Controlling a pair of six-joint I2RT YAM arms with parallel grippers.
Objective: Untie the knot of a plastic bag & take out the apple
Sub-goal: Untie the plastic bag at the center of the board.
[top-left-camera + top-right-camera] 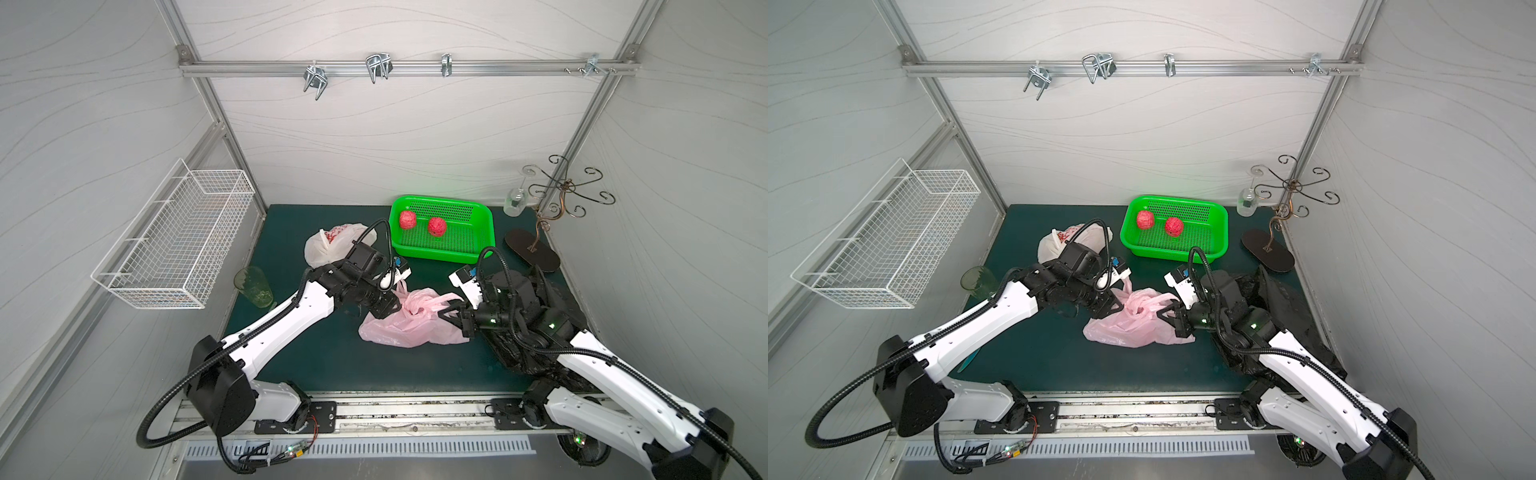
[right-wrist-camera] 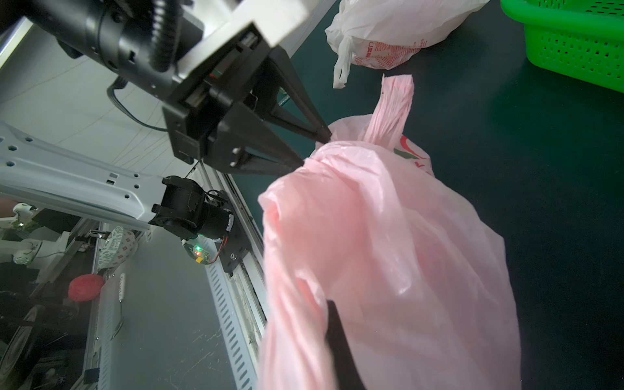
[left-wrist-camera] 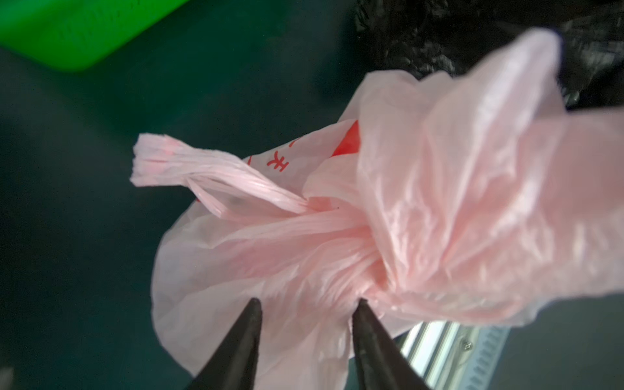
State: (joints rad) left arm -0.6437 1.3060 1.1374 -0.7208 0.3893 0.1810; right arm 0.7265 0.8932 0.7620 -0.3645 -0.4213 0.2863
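While the left gripper (image 3: 308,302) holds its pointed jaws apart with the tips straddling the knot (image 3: 368,236) and gripping nothing, the right gripper (image 1: 451,311) is clamped tight on a twisted handle of the pink bag (image 1: 409,328).
My worry is that a pull from both arms could cinch the knot tighter or tear the thin, crinkled, slippery film. The tips could also pinch loose bag wall instead of the ropy free tail (image 3: 189,165). The bag slumps on the dark mat (image 1: 332,353) between the arms, and its apple is hidden. Two knobbly red apples (image 1: 407,219) lie in the perforated green basket (image 1: 440,200) behind.
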